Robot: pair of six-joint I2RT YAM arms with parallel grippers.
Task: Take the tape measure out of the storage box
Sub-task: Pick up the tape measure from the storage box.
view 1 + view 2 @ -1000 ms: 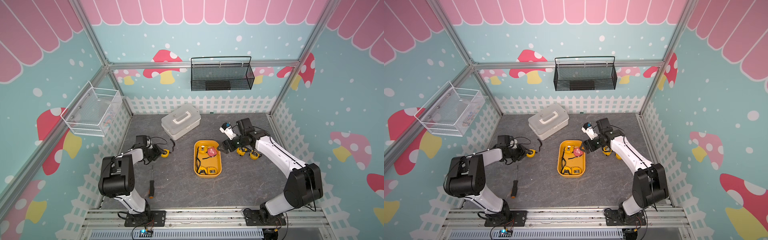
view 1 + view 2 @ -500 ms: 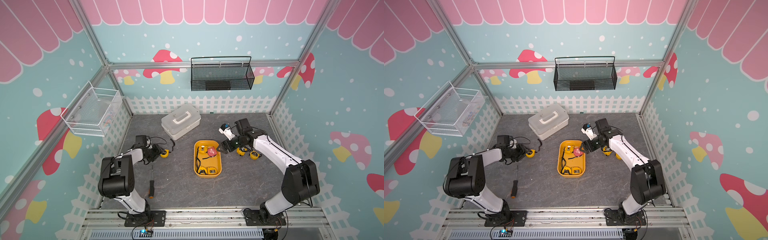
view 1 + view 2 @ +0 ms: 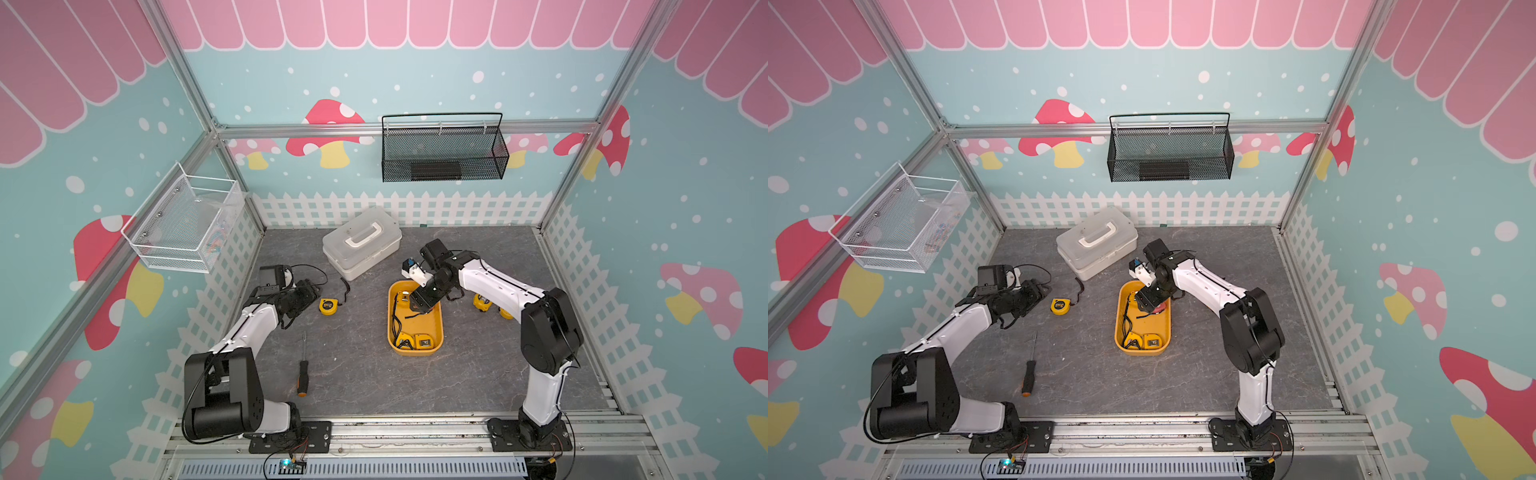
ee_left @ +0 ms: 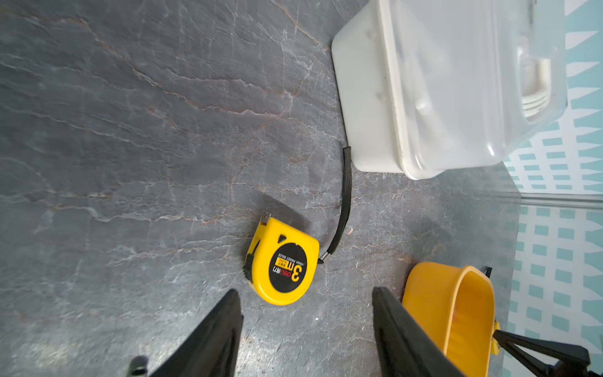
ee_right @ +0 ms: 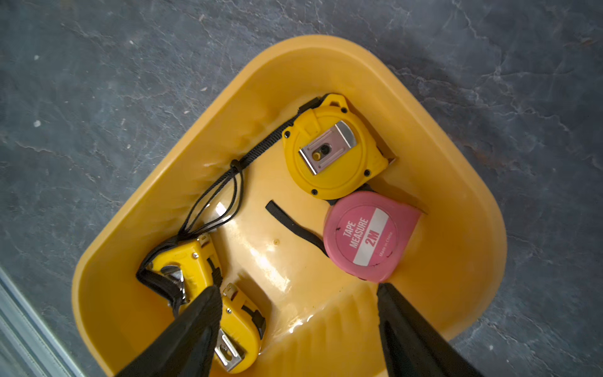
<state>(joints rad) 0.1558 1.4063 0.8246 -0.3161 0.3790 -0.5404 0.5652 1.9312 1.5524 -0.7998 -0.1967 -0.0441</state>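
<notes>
The yellow-orange storage box (image 3: 390,328) (image 3: 1118,328) (image 5: 456,156) sits mid-table and holds several tape measures. At its far end lie a pink one (image 5: 368,235) and a yellow one (image 5: 329,153) with its clip side up. Two more yellow ones (image 5: 186,261) (image 3: 405,341) lie at its near end. My right gripper (image 5: 297,287) (image 3: 419,301) hangs open over the box's far end and holds nothing. Another yellow tape measure (image 4: 284,264) (image 3: 327,306) lies free on the table, just ahead of my open left gripper (image 4: 305,291) (image 3: 309,293).
A white lidded case (image 3: 361,243) stands behind the box. A screwdriver (image 3: 303,370) lies at the front left. Two yellow tape measures (image 3: 482,301) rest on the table under the right arm. A black mesh basket (image 3: 442,151) and a white wire basket (image 3: 187,224) hang on the walls.
My right gripper has moved left, from the box's right edge to above its far end. The left jaws have spread apart behind the yellow tape measure on the table.
</notes>
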